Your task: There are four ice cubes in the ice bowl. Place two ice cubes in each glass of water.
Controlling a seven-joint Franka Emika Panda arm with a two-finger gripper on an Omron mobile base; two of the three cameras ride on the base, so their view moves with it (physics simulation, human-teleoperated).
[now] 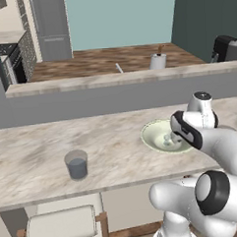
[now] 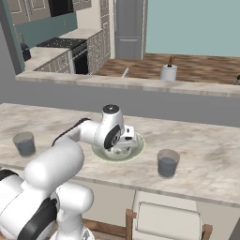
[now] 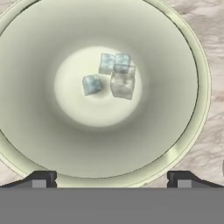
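About midway across the depth of the marble counter (image 1: 39,159) sits the ice bowl (image 3: 183,127), with the gripper (image 3: 109,180) poised directly above it, fingers pointing down. Jaws stand wide apart, holding nothing; the two dark fingertips (image 3: 40,179) frame the bowl's near rim in the hand view. Four ice cubes (image 3: 114,75) lie clustered at the bowl's centre: three packed together, touching, one of them seemingly stacked on another, and a fourth just beside them to the side. One glass of water (image 1: 76,164) stands on the counter well apart from the bowl toward the counter's left end; the second glass of water (image 2: 167,163) stands near the bowl on its right, close to the front edge. Neither glass shows ice. White mug (image 2: 168,71) with brown stick stands behind the raised ledge.
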